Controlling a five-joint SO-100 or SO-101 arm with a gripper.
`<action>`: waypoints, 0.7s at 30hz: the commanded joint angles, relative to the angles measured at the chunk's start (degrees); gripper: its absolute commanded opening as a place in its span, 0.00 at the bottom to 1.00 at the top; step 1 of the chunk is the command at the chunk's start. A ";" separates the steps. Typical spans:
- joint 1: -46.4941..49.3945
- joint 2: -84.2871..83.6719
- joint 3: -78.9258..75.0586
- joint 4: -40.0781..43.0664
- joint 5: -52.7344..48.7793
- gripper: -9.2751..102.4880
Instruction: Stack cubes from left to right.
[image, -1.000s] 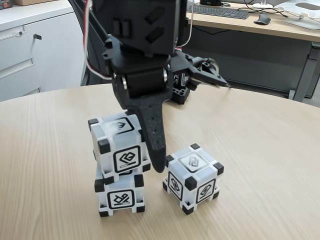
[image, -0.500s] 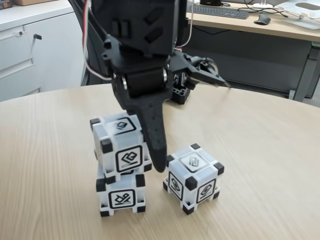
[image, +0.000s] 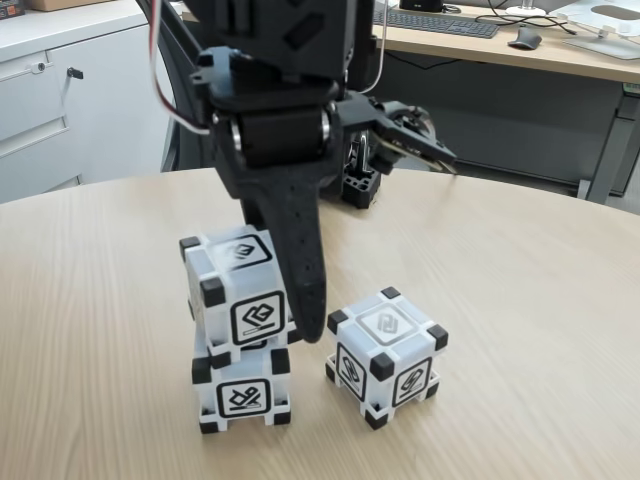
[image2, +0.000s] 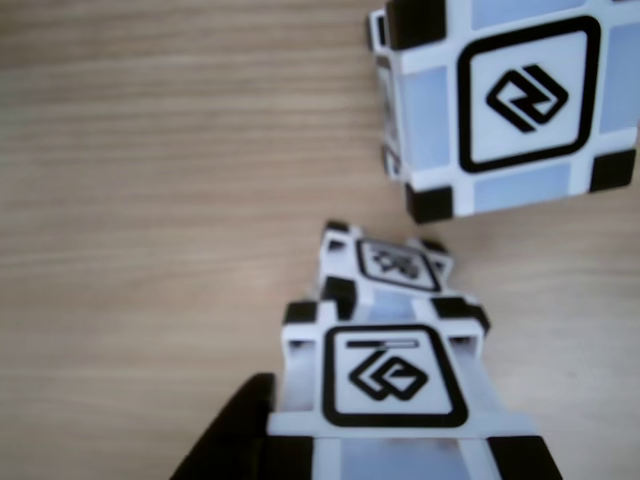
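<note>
We see an office: behind the round wood-look table (image: 520, 290) there's a desk (image: 520, 50) w/ keyboard (image: 437, 21) and mouse (image: 524, 38). At left, white cabinets (image: 60, 100) w/ drawers.
</note>
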 joint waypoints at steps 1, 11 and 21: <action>-0.26 2.02 -2.64 0.62 0.62 0.47; -2.90 1.67 -2.55 0.53 2.20 0.47; -7.73 1.58 -2.46 0.09 5.36 0.47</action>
